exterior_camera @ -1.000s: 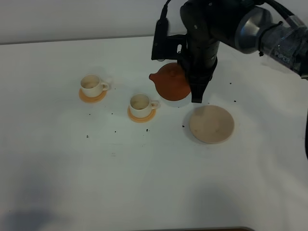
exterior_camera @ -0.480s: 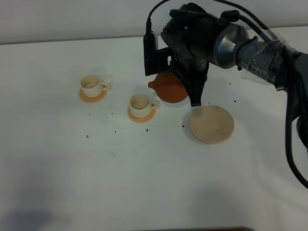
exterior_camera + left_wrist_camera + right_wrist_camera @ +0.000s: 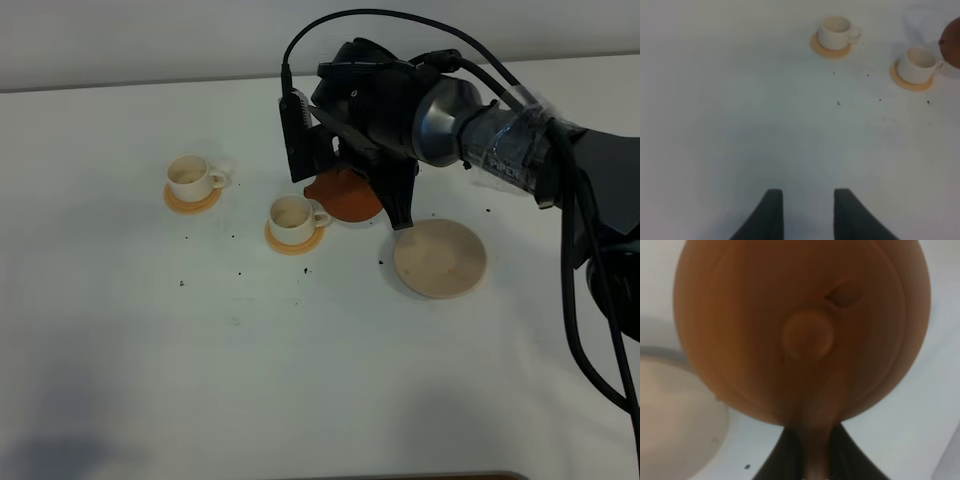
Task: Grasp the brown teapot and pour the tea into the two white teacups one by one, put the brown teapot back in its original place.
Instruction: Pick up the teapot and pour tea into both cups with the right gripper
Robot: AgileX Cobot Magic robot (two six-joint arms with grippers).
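Note:
The brown teapot (image 3: 345, 196) hangs above the table, held by its handle in my right gripper (image 3: 396, 205), with its spout close beside the nearer white teacup (image 3: 291, 216). In the right wrist view the teapot (image 3: 800, 330) fills the frame, lid knob facing the camera, and the gripper (image 3: 815, 460) is shut on the handle. The farther white teacup (image 3: 190, 176) stands to the left. The beige saucer (image 3: 440, 258) is bare. My left gripper (image 3: 805, 210) is open and empty over bare table, far from both cups (image 3: 836, 31) (image 3: 918, 64).
Each cup stands on a small orange coaster (image 3: 192, 200) (image 3: 294, 240). Small dark specks dot the white table (image 3: 320, 360). The right arm's bulky wrist and cables (image 3: 470, 120) hang over the table's back right.
My right arm has moved left and rotated, carrying the teapot closer to the nearer cup. The cups, the saucer and the left gripper have not moved.

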